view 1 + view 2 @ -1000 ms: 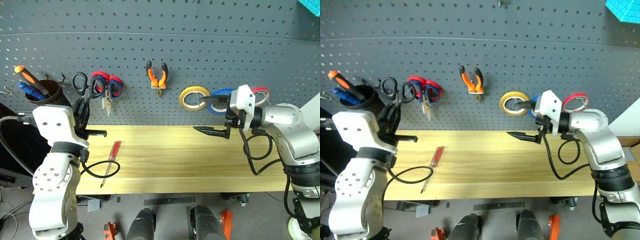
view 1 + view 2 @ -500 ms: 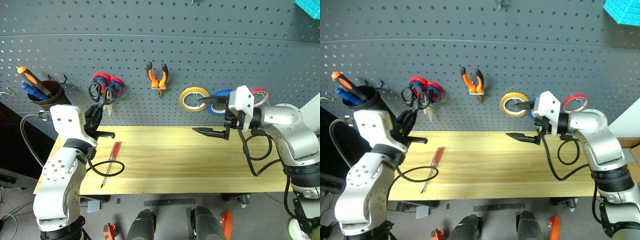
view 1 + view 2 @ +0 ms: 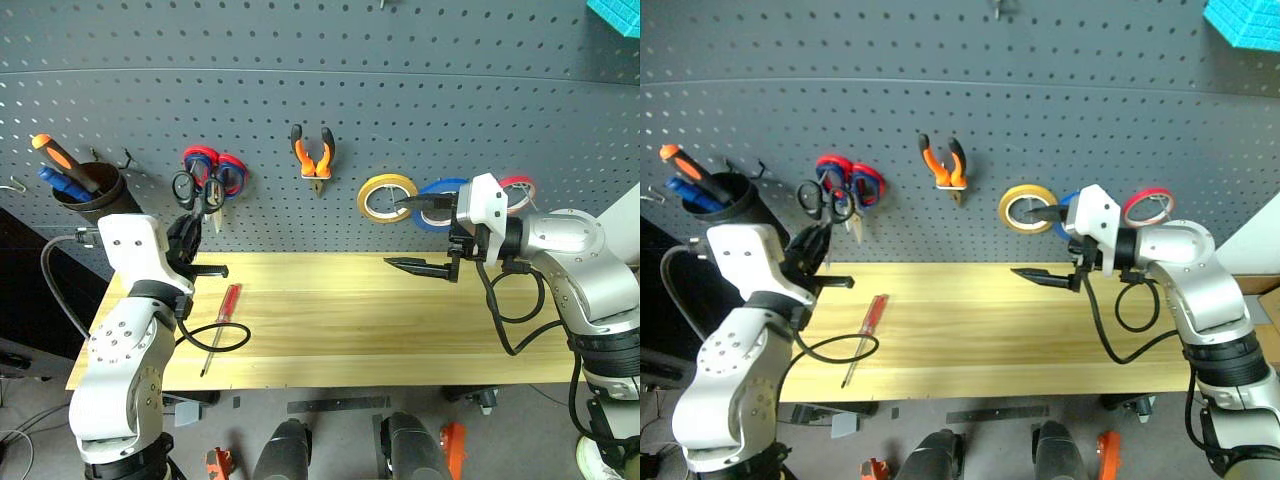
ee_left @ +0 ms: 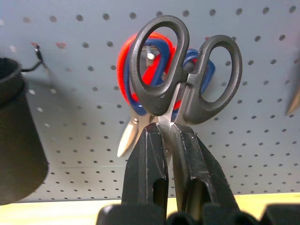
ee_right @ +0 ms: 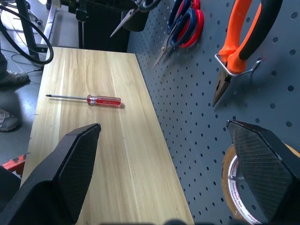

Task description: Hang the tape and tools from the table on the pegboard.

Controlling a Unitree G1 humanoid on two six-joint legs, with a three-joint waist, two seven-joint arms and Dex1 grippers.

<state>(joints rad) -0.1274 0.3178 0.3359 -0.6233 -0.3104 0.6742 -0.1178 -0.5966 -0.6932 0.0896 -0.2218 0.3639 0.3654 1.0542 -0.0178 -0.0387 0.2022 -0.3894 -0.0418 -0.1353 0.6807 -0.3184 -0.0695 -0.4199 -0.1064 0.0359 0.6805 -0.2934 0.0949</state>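
- The black-handled scissors (image 4: 185,75) are clamped by their blades between the fingers (image 4: 149,159) of the left end effector (image 3: 193,222), handles up, and are held in front of the pegboard (image 3: 400,90).
- In the left wrist view, the black handles are seen directly over the red-and-blue-handled scissors (image 3: 215,172), which are hung on the board; whether the two pairs touch cannot be told.
- The right end effector (image 3: 422,233) is held above the counter (image 3: 380,320) with its fingers spread wide and nothing between them.
- The blue tape (image 3: 440,215) is hung on the pegboard between the yellow roll (image 3: 386,196) and the thin red roll (image 3: 522,190), partly hidden by the right arm.
- The orange-and-black-handled pliers (image 3: 314,156) are hung on a hook, nose down.
- The screwdriver with the red handle (image 3: 221,322) is left lying on the counter near its left end.
- A black cup (image 3: 92,190) with an orange-handled screwdriver (image 3: 58,154) in it is seen at the board's left.
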